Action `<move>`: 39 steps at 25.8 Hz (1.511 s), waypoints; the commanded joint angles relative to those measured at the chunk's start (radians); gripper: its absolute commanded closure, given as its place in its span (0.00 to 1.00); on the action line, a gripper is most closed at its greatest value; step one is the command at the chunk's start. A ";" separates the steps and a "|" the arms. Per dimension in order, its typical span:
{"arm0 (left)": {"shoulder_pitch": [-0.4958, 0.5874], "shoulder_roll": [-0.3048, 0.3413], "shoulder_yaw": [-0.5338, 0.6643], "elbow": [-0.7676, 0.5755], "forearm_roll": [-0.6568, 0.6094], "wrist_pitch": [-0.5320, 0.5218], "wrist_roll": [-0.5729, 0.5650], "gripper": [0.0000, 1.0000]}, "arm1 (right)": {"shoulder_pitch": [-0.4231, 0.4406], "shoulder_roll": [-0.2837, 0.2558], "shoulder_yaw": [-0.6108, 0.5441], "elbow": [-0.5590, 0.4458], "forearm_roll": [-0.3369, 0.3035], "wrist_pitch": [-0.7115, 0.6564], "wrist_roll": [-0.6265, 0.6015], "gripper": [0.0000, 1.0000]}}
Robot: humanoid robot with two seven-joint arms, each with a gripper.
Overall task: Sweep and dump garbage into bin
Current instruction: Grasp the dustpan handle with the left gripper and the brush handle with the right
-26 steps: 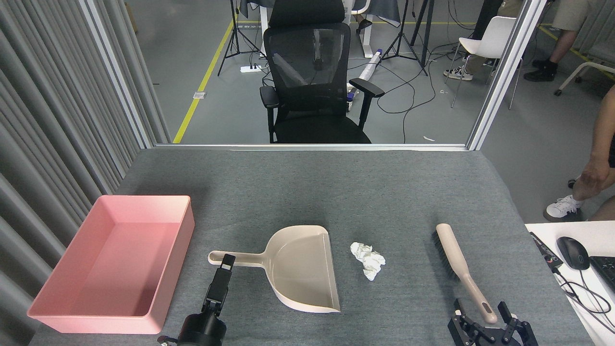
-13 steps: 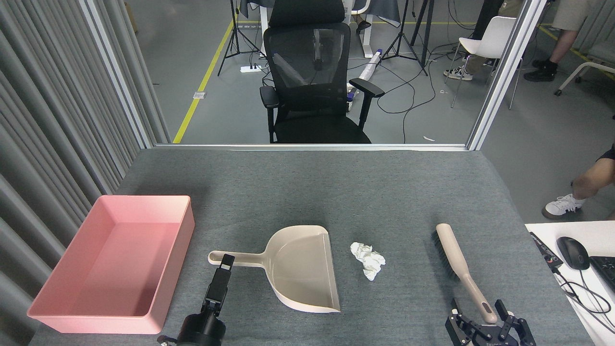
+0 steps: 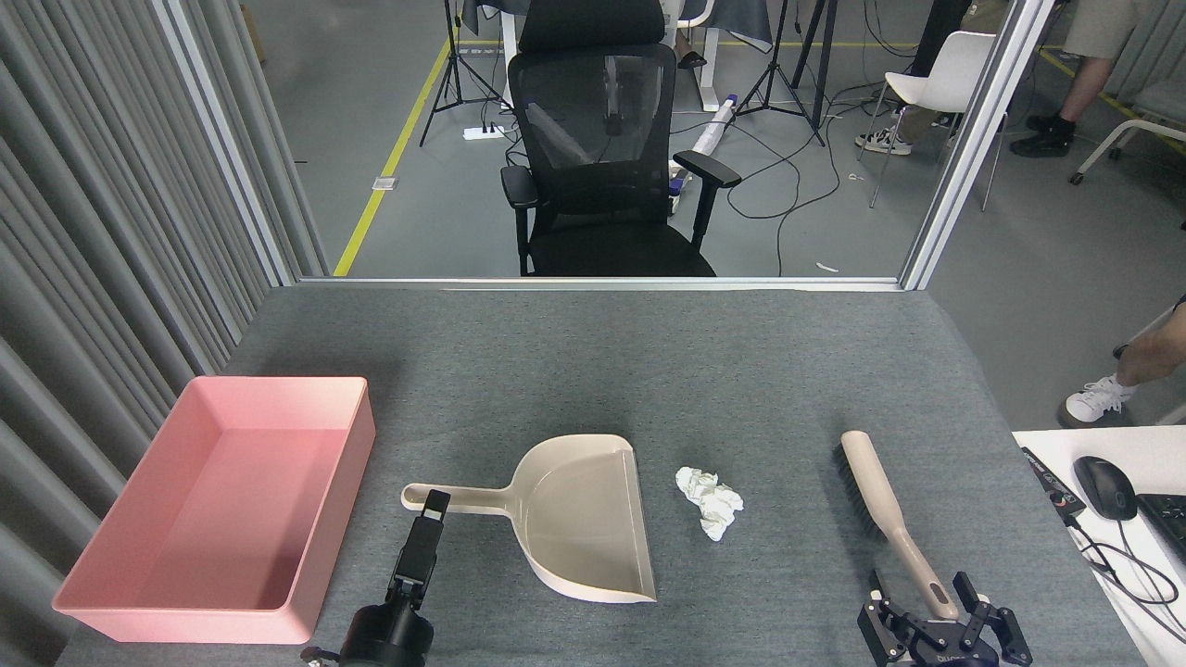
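Your right gripper [image 3: 938, 619] has moved a little up the table in the last second, and now its open jaws stand on both sides of the end of the brush [image 3: 891, 521] handle. They are wide apart and do not yet press on the handle; it lies between them, free. Your left gripper [image 3: 430, 511] has hardly moved. It sits at the end of the dustpan [image 3: 574, 514] handle, over it or just touching, but it is dark and seen end-on, so I cannot tell whether its jaws are open or closed, or whether they hold the handle.

Nothing on the table [image 3: 649, 371] has shifted. The garbage [image 3: 710, 501] is a small wad of white tissue, and it lies between the dustpan and the brush, near the straight open lip of the pan and well apart from the bristles. The bin [image 3: 222, 505] is at the left, pink and empty, just beside the dustpan handle.

I judge that you are at the grasp step, very early in the task: no sweeping is done. The small advance of the right gripper means the brush is now in position to be taken, so the next thing is to close on the handle. Take care that the grip is near the very end of the handle, so the brush may turn in the jaws when the bristles push the tissue toward the pan.
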 commanded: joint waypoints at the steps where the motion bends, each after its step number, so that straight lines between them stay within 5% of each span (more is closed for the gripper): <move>1: 0.001 0.000 0.001 0.001 0.000 0.000 0.000 0.01 | 0.000 -0.001 0.000 0.000 0.001 0.000 0.000 0.08; 7: -0.001 0.000 0.006 -0.001 0.000 0.000 0.000 0.01 | 0.000 -0.001 0.000 0.006 0.001 -0.002 0.001 0.17; 39: -0.001 0.001 0.012 -0.001 0.000 0.000 0.000 0.01 | -0.026 -0.006 0.000 0.034 -0.001 -0.006 0.035 0.21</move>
